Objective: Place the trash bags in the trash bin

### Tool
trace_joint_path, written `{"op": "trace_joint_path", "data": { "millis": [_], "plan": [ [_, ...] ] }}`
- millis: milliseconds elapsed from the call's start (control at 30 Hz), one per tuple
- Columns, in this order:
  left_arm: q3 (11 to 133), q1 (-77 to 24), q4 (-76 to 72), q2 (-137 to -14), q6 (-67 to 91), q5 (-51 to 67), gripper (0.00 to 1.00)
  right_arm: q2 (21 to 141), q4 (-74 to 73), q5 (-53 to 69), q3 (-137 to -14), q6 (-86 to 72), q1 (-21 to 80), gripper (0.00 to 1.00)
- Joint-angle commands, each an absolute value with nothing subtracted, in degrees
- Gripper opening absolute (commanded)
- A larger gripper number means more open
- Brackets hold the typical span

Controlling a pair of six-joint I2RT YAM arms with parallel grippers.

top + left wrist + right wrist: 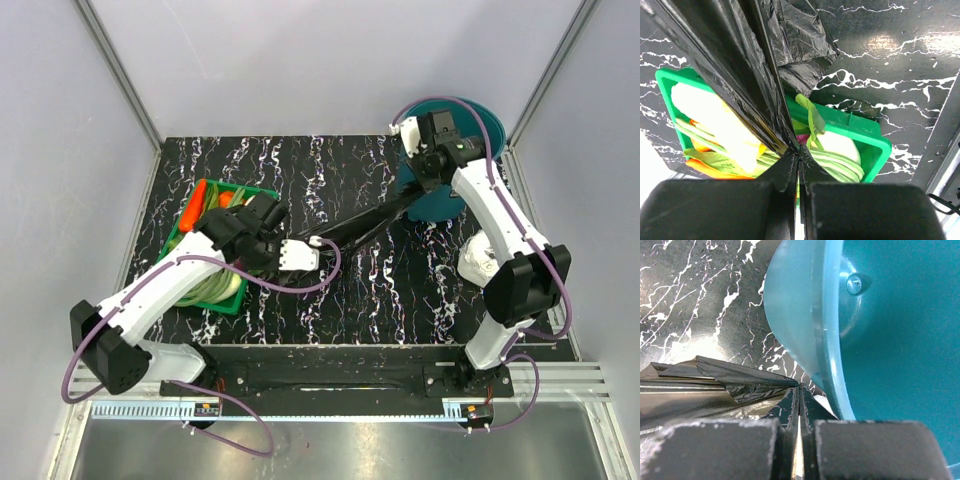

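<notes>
Jaws of the left gripper [797,150] and right gripper [799,390] are clamped on one trash bag [370,222], stretched between them over the desk [400,290]. The right end sits just outside the trash bin [890,340], far right. The bag is being carried to the bin; next it probably needs lifting over the rim.

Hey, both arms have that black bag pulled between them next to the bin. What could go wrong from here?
1. The trash bag is stretched taut between the left gripper and the right gripper, both shut on it. More pull could tear the thin film or slip it free.
2. The right gripper sits close beside the trash bin, outside its rim. Moving in could shove or tip it.
3. Loose film hangs over the vegetable tray and might snag there.
</notes>
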State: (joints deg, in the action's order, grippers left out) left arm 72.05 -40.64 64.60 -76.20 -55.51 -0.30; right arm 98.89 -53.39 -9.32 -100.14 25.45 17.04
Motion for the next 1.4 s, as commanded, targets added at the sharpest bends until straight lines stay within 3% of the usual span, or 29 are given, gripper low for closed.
{"op": "trace_joint_path", "data": {
  "millis": [0,367,467,767,933,1133,1367],
  "plan": [
    [73.74,-39.37,68.99,-71.99,-57.30,3.51,0.00,96.68,-53.25,-7.83,-105.01,23.73,15.73,0.00],
    [75.58,-38.67,71.54,-69.17,-60.30,-0.27,0.00,98.35,-56.16,-0.37,-114.69,17.94,15.29,0.00],
    [78.04,-39.02,70.67,-69.96,-58.37,8.14,0.11,98.87,-57.48,7.53,-117.68,15.83,15.12,0.00],
    [79.45,-46.66,65.14,-76.11,-51.42,31.01,0.29,102.39,-59.24,24.95,-123.48,13.00,15.29,0.00],
    [81.12,-51.84,61.18,-80.06,-49.57,38.74,0.29,103.27,-57.75,25.05,-123.57,12.57,15.29,0.00],
    [84.81,-56.34,58.72,-84.64,-47.47,39.82,0.35,106.87,-58.97,25.12,-128.66,12.48,15.21,0.00],
    [86.13,-46.77,40.89,-82.97,-35.08,33.67,0.49,106.96,-62.48,34.18,-129.20,14.24,15.29,0.00]
  ]
}}
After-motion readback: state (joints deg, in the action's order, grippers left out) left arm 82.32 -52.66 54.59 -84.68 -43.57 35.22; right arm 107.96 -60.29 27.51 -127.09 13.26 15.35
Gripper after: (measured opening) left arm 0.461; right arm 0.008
